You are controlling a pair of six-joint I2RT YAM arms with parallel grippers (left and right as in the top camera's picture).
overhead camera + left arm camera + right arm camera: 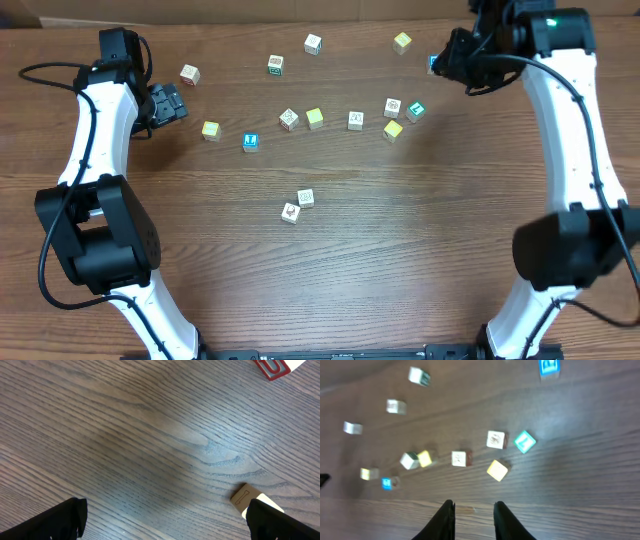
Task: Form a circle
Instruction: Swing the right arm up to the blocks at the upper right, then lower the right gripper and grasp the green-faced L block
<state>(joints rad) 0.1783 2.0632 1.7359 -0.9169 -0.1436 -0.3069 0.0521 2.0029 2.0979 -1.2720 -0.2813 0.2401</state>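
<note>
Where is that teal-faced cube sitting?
Overhead, the teal cube lies toward the table's right side, just right of a white cube, with a yellow cube close by.

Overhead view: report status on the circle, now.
Left tool open, empty. Right tool jaws narrowed, empty, clear of the cubes. Cubes scattered, no circle yet. Nothing blocking them.

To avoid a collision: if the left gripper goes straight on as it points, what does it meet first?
Likely nothing: ahead of the left gripper only bare table shows; a wooden cube sits aside.
</note>
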